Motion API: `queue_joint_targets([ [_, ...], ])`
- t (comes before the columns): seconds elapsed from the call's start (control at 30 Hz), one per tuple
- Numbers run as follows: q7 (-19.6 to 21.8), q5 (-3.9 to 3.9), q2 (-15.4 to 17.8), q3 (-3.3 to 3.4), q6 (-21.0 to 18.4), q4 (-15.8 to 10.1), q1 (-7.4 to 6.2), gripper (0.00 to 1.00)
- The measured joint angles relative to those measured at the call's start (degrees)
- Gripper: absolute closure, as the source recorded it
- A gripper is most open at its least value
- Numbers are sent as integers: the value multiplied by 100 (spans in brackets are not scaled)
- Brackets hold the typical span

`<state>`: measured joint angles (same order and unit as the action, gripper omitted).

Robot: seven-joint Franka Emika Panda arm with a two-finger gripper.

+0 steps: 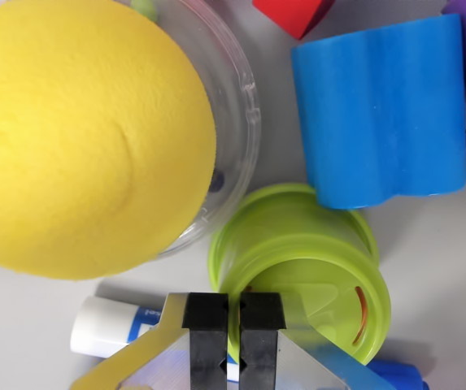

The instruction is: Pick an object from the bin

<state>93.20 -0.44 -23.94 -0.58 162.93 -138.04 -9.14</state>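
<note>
The grasp looks made but the lift is not yet done: the gripper (233, 337) sits at 6 o'clock in the wrist view with its jaws drawn nearly together, pinching the near wall of the green cup (298, 260), whose rim passes between the 2 black pads (208, 333). The cup is smooth, glossy plastic, round, lying amid the clutter on the pale bin floor (436, 244). Whether it has left the floor I cannot tell. At 10 o'clock, a yellow ball (78, 138) with a matte, foam-like skin rests in a clear plastic bowl (245, 122). At 2 o'clock lies a lobed blue block (383, 110), smooth and hard. A white tube (106, 325) shows at 7 o'clock, a red block (293, 12) at 12.
</note>
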Motion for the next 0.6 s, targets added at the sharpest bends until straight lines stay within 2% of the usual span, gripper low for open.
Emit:
queue_joint_targets([
  [0.23,0,0,225,0,-168,-44,0,100],
  [0.6,-1,1,778,-1,-630,-147,3,100],
])
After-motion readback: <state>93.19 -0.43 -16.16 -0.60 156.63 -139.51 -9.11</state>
